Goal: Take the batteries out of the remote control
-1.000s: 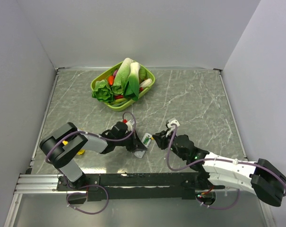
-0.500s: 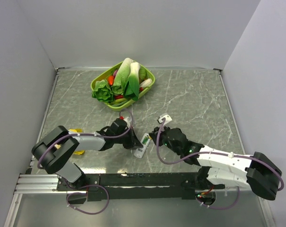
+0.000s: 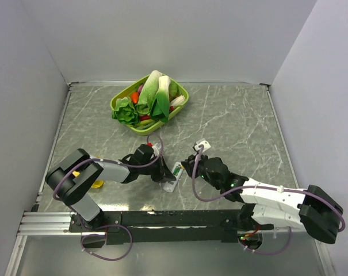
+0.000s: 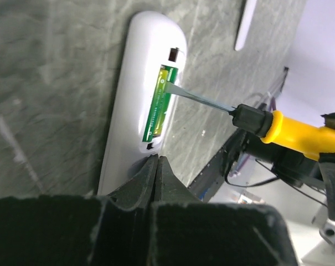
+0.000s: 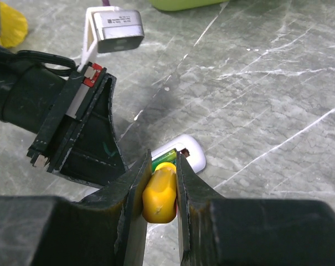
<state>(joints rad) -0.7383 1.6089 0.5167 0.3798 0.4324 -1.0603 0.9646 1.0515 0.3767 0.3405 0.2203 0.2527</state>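
The white remote control (image 4: 138, 94) lies on the marble table with its battery recess open, and a green battery (image 4: 158, 105) sits inside. My left gripper (image 4: 157, 159) is shut, with its tips resting on the remote's near end. My right gripper (image 5: 161, 162) is shut on the yellow handle of a screwdriver (image 5: 159, 194). The screwdriver's metal blade (image 4: 203, 100) reaches the battery's side. In the top view, the remote (image 3: 174, 175) lies between the left gripper (image 3: 162, 171) and the right gripper (image 3: 191, 167). In the right wrist view, the battery (image 5: 165, 157) shows just past the handle.
The small white cover strip (image 4: 246, 25) lies loose on the table beyond the remote. A green basket of toy vegetables (image 3: 150, 103) stands at the back. A yellow object (image 3: 96, 184) lies by the left arm. Grey walls enclose the table.
The right arm has swung left with the screwdriver, closing in on the remote. The left arm's elbow shifted while its gripper stayed at the remote.
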